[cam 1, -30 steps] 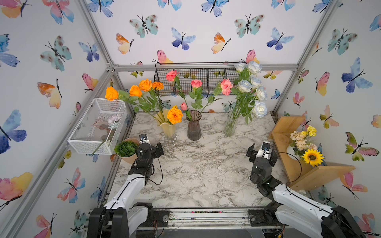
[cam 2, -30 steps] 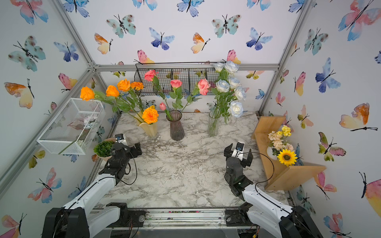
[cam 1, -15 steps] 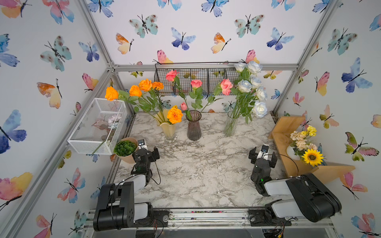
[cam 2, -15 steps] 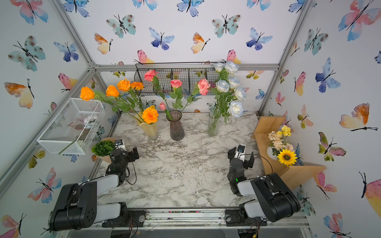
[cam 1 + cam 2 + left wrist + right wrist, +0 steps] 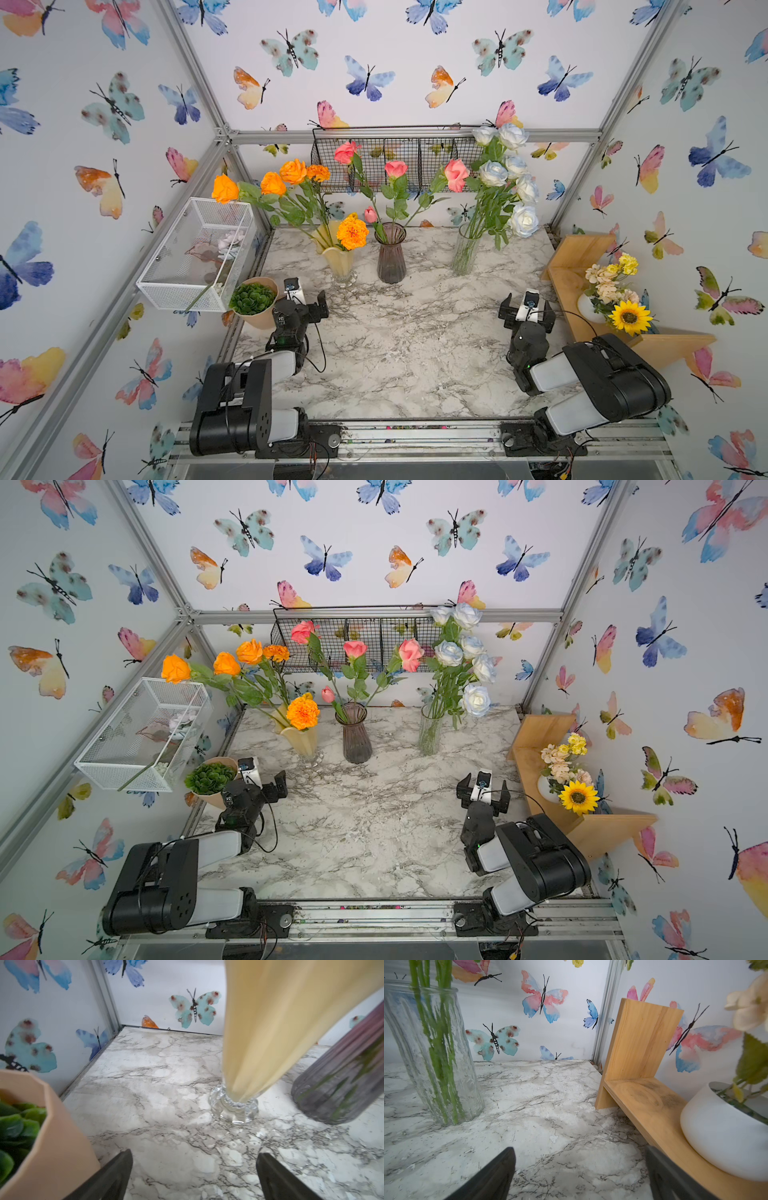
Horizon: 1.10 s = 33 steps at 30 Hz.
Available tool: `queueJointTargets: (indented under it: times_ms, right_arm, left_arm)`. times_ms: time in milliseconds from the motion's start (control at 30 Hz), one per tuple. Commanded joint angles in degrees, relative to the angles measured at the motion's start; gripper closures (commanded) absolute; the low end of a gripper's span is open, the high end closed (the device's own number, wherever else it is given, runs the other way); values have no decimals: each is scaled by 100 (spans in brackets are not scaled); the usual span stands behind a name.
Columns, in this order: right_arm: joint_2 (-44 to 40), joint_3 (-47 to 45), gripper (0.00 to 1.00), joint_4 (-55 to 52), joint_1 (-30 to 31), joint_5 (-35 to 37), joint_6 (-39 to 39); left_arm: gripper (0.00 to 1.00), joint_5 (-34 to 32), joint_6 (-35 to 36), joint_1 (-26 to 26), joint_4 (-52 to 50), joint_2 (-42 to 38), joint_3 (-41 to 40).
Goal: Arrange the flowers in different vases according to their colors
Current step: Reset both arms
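Marble tabletop (image 5: 395, 353) bearing upright orange flowers (image 5: 293, 171) in yellow vase (image 5: 341, 259) nearest left gripper (image 5: 193, 1167), pink flowers (image 5: 395, 168) in purple vase (image 5: 390, 259), white-blue flowers (image 5: 492, 172) in clear vase (image 5: 465, 253) nearest right gripper (image 5: 580, 1153), both grippers wide, empty.

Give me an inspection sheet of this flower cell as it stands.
Surface: marble tabletop, bare in the middle.
Job's things: orange flowers in creamy yellow vase; pink flowers in purple vase; white-blue roses in clear vase.
Clutter: succulent pot beside the left arm; sunflower bouquet on wooden shelf; white mesh basket and black wire basket on the walls.
Pincers: left pincer open, empty; right pincer open, empty.
Cables: black cable loops at the left wrist, clear of the vases.
Surroundings: butterfly-papered walls, aluminium frame.
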Motion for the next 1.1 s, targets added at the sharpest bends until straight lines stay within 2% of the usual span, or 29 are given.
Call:
queueJointTargets:
  times_ms: [0, 200, 367, 433, 533, 600, 700, 733, 800, 867, 933, 967, 1067]
  right_arm:
    - [-90, -110, 1, 407, -24, -94, 47]
    - [-615, -244, 1, 65, -24, -112, 74]
    - [-728, -313, 1, 87, -24, -141, 40]
    - [-870, -312, 1, -53, -17, -100, -126]
    - [-1217, -264, 1, -653, -16, -101, 64]
    - [-1148, -328, 1, -413, -15, -143, -20]
    - [-1110, -335, 1, -362, -15, -148, -41]
    - [-1026, -327, 1, -253, -16, -355, -52]
    - [-647, -318, 1, 168, -24, -481, 20]
    - [-64, -300, 1, 766, -24, -596, -76]
    - [509, -310, 1, 1687, -23, -627, -383]
    - [587, -337, 1, 1809, -17, -641, -436]
    - [139, -200, 1, 781, -24, -688, -214]
  left_arm:
    - [1, -747, 200, -205, 16, -565, -114]
    - [1, -1386, 200, -433, 124, -602, -284]
    - [1, -2221, 308, -698, 381, -899, -580]
    - [1, -2494, 294, -708, 600, -781, -711]
    - [1, -2791, 220, -699, 649, -405, -613]
    - [1, -2346, 216, -544, 348, -208, -347]
    - [1, -917, 135, 13, -139, 43, 21]
    - [1, -508, 100, 237, -276, 163, 173]
    - [1, 28, -161, 508, -322, 311, 312]
    - [1, 271, -341, 560, 436, 332, 10]
    - [1, 241, -361, 559, 672, 409, -106]
    - [1, 239, -344, 554, 508, 408, -25]
    - [1, 319, -294, 550, 381, 495, 91]
